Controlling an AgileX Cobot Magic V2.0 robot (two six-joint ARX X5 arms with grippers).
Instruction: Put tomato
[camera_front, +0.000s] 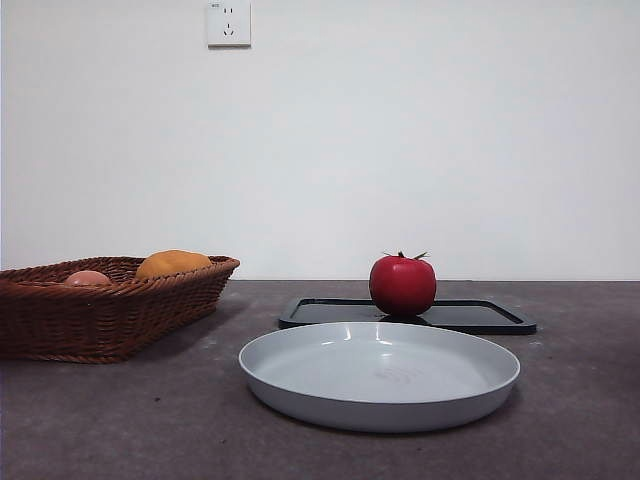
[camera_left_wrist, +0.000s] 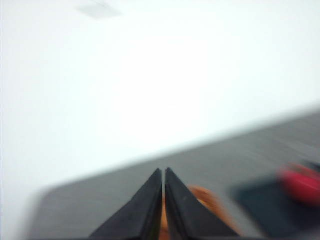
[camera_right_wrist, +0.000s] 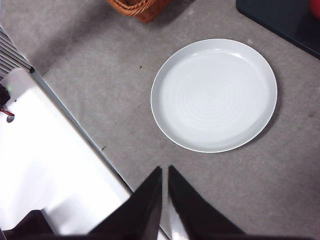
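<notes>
A glossy red tomato (camera_front: 402, 285) with a small dark green spiky stem is seen standing upright on a flat black tray (camera_front: 490, 318), toward the tray's middle, at the far side of the grey table (camera_front: 580, 420). It is touched by neither gripper. In the left wrist view the tomato (camera_left_wrist: 301, 183) is only a red blur on the dark tray (camera_left_wrist: 265, 210).

The left gripper (camera_left_wrist: 164, 172) is seen with its two black jaws pressed together, nothing held between them, raised above the table; the view is blurred. The right gripper (camera_right_wrist: 165, 170) is likewise closed on nothing, held above the table's near edge.

Just in front of the tray, nearer the table's front edge, a round pale grey plate (camera_front: 300, 380) is set, bare inside. Toward the table's left side, a brown wicker basket (camera_front: 100, 310) is placed, holding an orange-yellow fruit (camera_front: 172, 263) and a pale pinkish fruit (camera_front: 88, 278). A wall socket (camera_front: 228, 22) is mounted on the white wall behind.
</notes>
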